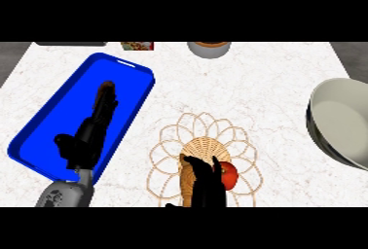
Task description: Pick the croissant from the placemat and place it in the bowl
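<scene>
A woven tan placemat (173, 138) with a looped flower border lies at the counter's front centre. On its right part sits a rounded red-orange item (230, 176), one of two foods seen there; its shape is partly hidden. My right hand (205, 182) comes in from the lower edge over the mat's middle, fingers extended, its right side touching or just beside that item, and nothing is seen held in it. A large pale bowl (338, 121) is tilted at the right edge. My left hand (90, 136) rests open over the blue tray.
A blue tray (133, 78) lies diagonally at the left, with a small brown thing (106, 87) at my left fingertips. At the far edge stand a pale cup (210, 48) and a small patterned box (137, 46). Bare marble lies between the mat and the bowl.
</scene>
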`<action>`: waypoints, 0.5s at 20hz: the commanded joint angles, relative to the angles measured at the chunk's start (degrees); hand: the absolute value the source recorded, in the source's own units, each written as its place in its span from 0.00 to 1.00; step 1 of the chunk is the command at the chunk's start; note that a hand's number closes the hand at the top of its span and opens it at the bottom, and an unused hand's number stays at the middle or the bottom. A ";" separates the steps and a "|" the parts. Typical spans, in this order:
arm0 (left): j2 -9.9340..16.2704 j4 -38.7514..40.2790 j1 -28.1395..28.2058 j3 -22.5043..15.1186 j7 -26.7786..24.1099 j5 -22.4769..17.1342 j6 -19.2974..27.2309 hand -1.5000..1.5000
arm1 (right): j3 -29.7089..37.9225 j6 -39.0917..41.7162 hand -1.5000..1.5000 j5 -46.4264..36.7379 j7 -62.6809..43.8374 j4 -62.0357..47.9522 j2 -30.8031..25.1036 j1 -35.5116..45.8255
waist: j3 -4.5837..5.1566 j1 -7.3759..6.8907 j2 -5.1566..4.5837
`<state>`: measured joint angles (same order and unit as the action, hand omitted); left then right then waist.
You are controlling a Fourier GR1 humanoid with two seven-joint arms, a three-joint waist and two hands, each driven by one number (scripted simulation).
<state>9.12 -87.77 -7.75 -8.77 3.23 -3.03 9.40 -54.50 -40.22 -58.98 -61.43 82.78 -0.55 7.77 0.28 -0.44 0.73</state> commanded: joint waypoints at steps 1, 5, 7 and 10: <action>-1.37 -0.62 -0.63 -0.55 1.47 1.27 1.46 0.50 | -2.64 3.85 1.00 2.02 -0.93 -5.34 0.52 -0.09 | -0.29 0.07 -0.76; 0.46 -0.06 -1.64 2.07 0.99 -0.15 -0.83 0.50 | -2.83 2.48 1.00 6.23 -1.74 -6.54 0.51 5.07 | -0.29 -0.18 -0.82; -1.12 1.60 -3.72 0.92 2.75 1.30 0.34 0.50 | -5.40 -2.23 1.00 4.01 -0.73 -7.00 0.50 0.83 | -0.30 0.24 -0.79; -1.65 -0.47 -0.88 -0.01 1.51 1.80 0.05 0.50 | -7.58 -1.44 1.00 4.81 -4.08 -5.53 0.49 4.07 | -0.29 -0.02 -0.74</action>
<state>8.36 -87.77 -8.63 -8.12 4.21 -2.32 8.97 -58.86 -40.18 -55.39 -59.05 80.75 -1.37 10.63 0.32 -0.22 1.06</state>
